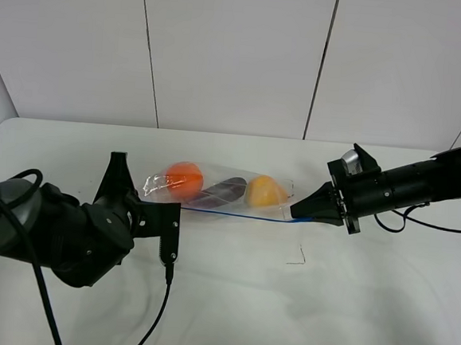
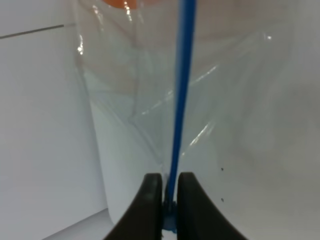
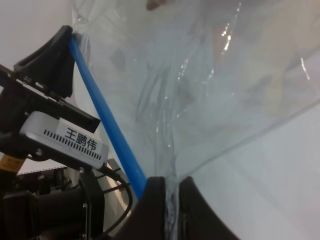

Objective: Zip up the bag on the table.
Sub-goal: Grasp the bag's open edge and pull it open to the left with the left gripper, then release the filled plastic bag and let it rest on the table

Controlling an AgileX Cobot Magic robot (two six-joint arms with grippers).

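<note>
Find the bag (image 1: pixel 221 192) strung out between the two grippers, lying on the table (image 1: pixel 228 308) as far as the high view shows, with an orange fruit (image 1: pixel 184 177), a purple piece (image 1: pixel 225 190) and a yellow fruit (image 1: pixel 265 191) visible through the clear plastic. Follow the blue zip strip (image 1: pixel 243 214) along the bag's near edge: taut, one thin line from the left gripper (image 1: pixel 147 202) straight across to the tip of the right gripper (image 1: pixel 295 213). Up close, see the left fingers (image 2: pixel 152 200) nipped almost together on the strip's end, with no more than the strip's thickness between them. See the right fingers (image 3: pixel 192 205) pinched just as tight on the opposite end, with crumpled clear film caught between. Judge the closing run as good as finished, given the right gripper sits at the far end of the strip from the left. Cannot confirm a full seal along the whole line. Left to do, probably: release both ends and back away.
</note>
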